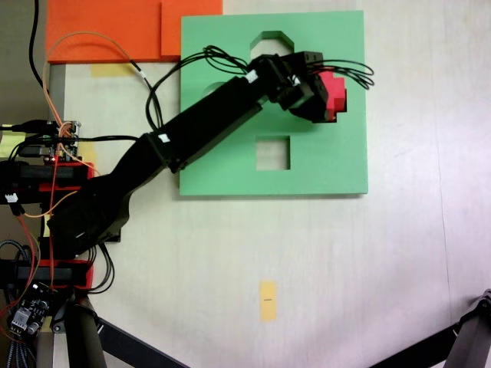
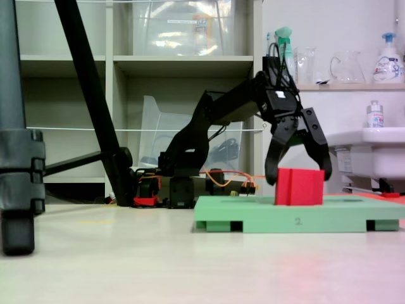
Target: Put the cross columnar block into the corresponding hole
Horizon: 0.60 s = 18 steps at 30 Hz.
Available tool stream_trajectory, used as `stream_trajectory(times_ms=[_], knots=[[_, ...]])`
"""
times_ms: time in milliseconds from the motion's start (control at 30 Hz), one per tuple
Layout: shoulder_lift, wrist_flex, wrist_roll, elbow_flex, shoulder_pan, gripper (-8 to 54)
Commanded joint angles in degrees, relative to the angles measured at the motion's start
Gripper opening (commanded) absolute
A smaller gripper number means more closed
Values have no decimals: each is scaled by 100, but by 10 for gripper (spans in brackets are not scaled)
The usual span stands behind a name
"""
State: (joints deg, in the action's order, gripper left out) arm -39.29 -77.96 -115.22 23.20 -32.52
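Two jaws of my gripper (image 2: 298,179) stand partly open, straddling the cross columnar block (image 2: 299,187) from above. It stands upright on the green board (image 1: 330,165) near its right edge in the top-down fixed view, seemingly over the corresponding hole, which I cannot see.

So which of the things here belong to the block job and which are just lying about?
Belong to the job:
red cross block
green foam board
gripper, partly open around the block

Just lying about:
orange foam sheet
yellow tape marker
spray bottles on the shelf
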Motion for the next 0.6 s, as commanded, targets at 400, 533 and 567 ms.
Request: stream_trajectory(times_ms=[400,533,567], knots=[[-2153,-1881,721,-62,53,461],[-3445,-1925,3023,-62,615,454],[-3735,-1925,3419,-53,835,454]])
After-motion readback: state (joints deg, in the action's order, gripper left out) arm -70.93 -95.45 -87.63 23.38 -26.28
